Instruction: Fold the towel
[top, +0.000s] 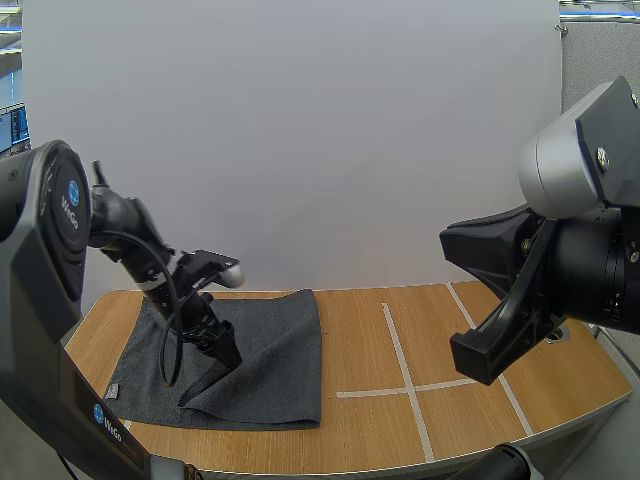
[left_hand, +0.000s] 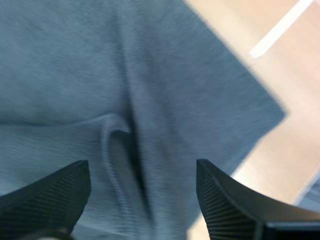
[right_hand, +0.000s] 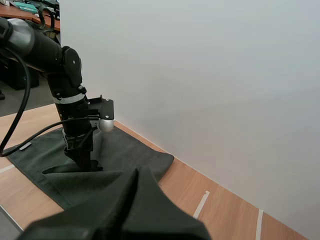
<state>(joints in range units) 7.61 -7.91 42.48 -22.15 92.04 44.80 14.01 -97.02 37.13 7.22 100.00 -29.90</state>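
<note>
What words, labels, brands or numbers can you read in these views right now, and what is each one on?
"WeGo": white lettering beside a round blue logo on the left arm, on its upper housing.
"WeGo": the same lettering and logo again, lower on that arm; it is small, so this reading is less sure.
Tag at the corner of the towel: too small to read.
No numbers or signs can be read.

Room to pass over bare wood on the right half of the table (top: 470, 330), flat tape lines (top: 398, 345) no hindrance. Far side walled off by a white panel (top: 300, 150). Left half covered by the towel (top: 285, 345), left gripper (top: 220, 358) standing on it, fingers spread. At near right, right gripper (right_hand: 137, 174) high above the wood, fingers together.
</note>
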